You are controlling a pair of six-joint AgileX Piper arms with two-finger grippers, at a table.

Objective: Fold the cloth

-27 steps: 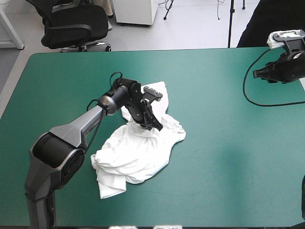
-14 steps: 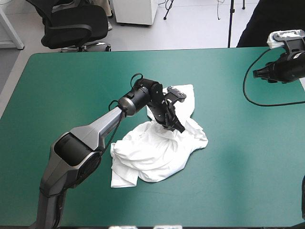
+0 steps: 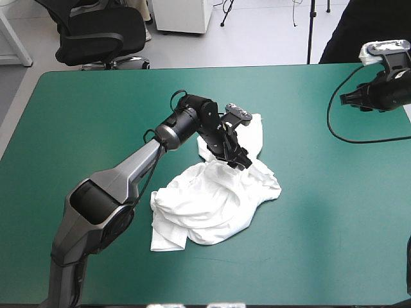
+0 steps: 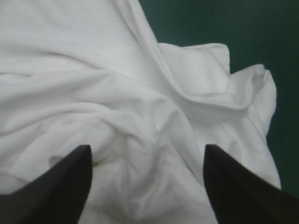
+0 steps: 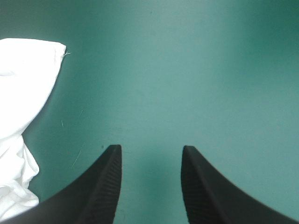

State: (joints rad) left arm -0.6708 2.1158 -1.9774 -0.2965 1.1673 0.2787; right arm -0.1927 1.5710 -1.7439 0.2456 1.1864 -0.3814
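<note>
My left gripper [image 4: 147, 147] stands wide open, the crumpled white T-shirt [image 4: 107, 84] between and ahead of its fingers [image 4: 60, 186]. My right gripper [image 5: 150, 148] is parted too, over teal-green cover [image 5: 196, 70], the T-shirt beside it.

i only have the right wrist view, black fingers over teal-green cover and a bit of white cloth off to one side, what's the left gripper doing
observer: left gripper is open over the crumpled white short-sleeved T-shirt, nothing pinched.
operator: where's the shirt lying
observer: one heap near the middle of the teal-green table cover, not spread flat.
operator: and my arm
observer: right gripper hangs by the far right corner, away from the heap.
</note>
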